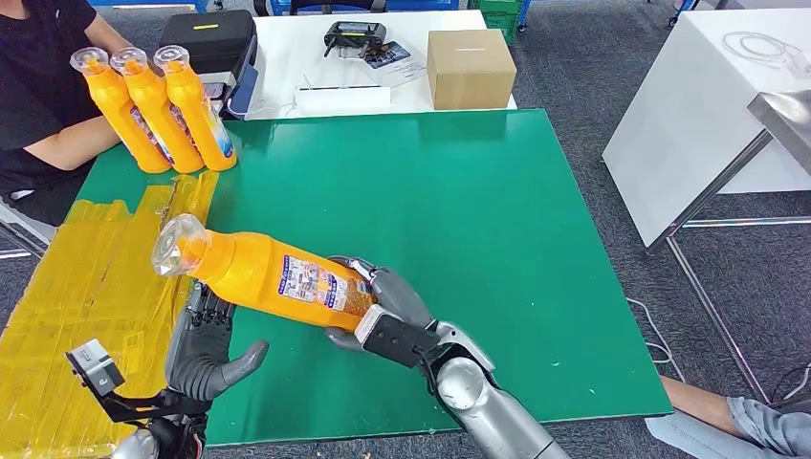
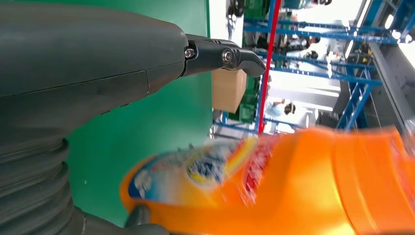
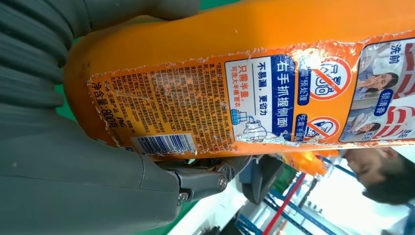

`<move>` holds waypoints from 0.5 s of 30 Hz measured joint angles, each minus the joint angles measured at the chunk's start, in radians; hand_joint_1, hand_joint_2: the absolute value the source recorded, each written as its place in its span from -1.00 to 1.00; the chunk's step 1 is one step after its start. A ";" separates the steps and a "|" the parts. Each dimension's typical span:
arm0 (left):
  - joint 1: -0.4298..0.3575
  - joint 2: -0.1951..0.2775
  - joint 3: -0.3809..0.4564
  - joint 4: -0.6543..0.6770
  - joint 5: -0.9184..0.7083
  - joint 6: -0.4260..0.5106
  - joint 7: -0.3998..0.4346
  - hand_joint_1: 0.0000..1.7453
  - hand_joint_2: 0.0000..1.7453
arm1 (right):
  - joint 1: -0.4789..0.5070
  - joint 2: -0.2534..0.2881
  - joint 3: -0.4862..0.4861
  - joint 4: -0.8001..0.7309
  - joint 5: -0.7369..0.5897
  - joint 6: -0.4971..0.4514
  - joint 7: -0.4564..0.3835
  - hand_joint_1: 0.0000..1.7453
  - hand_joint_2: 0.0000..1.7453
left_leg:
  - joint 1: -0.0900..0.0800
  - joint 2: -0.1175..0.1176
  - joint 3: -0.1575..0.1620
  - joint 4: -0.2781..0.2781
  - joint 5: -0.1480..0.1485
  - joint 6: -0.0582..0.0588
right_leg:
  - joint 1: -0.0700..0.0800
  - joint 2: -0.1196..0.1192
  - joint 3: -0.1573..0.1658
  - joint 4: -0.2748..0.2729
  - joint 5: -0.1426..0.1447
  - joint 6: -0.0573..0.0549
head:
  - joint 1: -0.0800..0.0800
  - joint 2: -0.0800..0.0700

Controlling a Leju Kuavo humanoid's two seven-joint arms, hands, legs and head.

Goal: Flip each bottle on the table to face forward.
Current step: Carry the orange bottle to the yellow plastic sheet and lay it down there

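An orange bottle (image 1: 258, 274) with a clear cap is held tilted above the green table (image 1: 478, 210), cap toward the left. My right hand (image 1: 387, 304) grips its base; the back label with a barcode (image 3: 195, 107) faces the right wrist camera. My left hand (image 1: 204, 346) hovers open just under the bottle's neck, fingers spread, apart from it. In the left wrist view the bottle (image 2: 274, 191) looms blurred beside my thumb (image 2: 225, 56). Three more orange bottles (image 1: 158, 110) stand upright in a row at the table's far left corner.
A person in black sits at the far left, an arm (image 1: 72, 143) behind the standing bottles. Yellow tape (image 1: 86, 287) covers the table's left side. A cardboard box (image 1: 471, 67), black case (image 1: 206, 43) and controller (image 1: 356, 38) lie on the white table behind.
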 joint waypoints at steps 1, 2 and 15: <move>0.000 0.001 -0.003 0.000 0.003 -0.003 0.001 -1.00 1.00 | -0.003 0.004 0.000 0.009 0.002 0.000 0.001 1.00 1.00 | 0.000 0.000 0.000 0.000 0.000 0.000 | 0.000 0.000 0.000 0.000 0.000 0.000 | 0.000 0.000; 0.000 0.001 -0.005 0.000 0.005 -0.005 0.002 -1.00 1.00 | -0.006 0.008 0.000 0.017 0.003 0.000 0.002 1.00 1.00 | 0.000 0.000 0.000 0.000 0.000 0.000 | 0.000 0.000 0.000 0.000 0.000 0.000 | 0.000 0.000; -0.002 0.005 -0.007 0.000 0.019 -0.010 0.008 -1.00 1.00 | -0.017 0.043 0.016 0.086 0.028 0.003 0.002 1.00 1.00 | 0.000 0.000 0.000 0.000 0.000 0.000 | 0.000 0.000 0.000 0.000 0.000 0.000 | 0.000 0.000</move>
